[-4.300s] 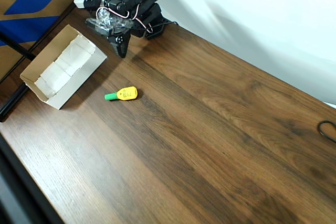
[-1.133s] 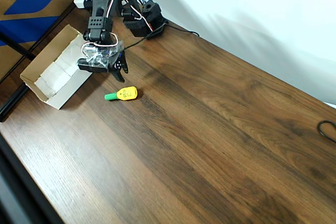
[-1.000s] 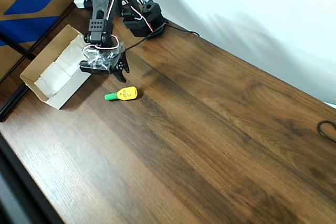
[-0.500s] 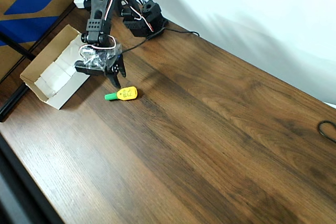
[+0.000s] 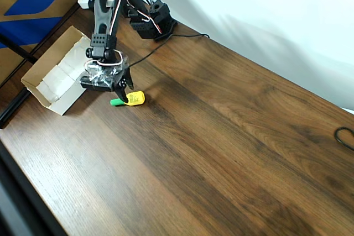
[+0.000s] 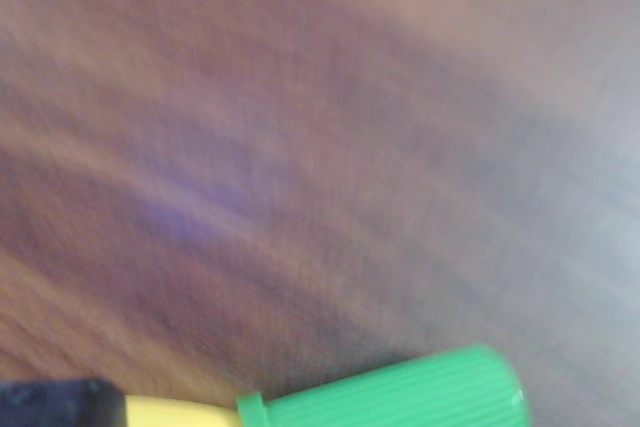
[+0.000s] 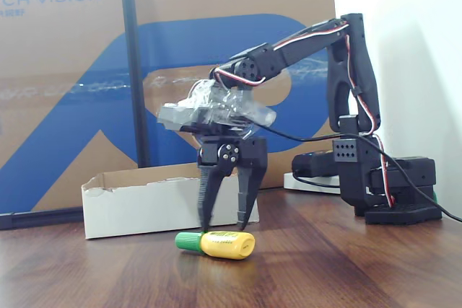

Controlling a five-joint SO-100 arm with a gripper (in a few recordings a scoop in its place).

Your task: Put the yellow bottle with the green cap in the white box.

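End effector [image 7: 224,226]: I see it partly open, poised directly above bottle [image 7: 219,244].
Bottle: lying flat on counter [image 5: 221,147], beside box [image 5: 52,81].

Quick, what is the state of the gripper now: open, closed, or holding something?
Gripper: open, holding nothing, fingertips just above the yellow bottle lying on the table.

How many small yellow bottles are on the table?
1. The bottle lies on its side on the wooden table, under the open gripper and beside the white box. Any inside the box would be visible from above.
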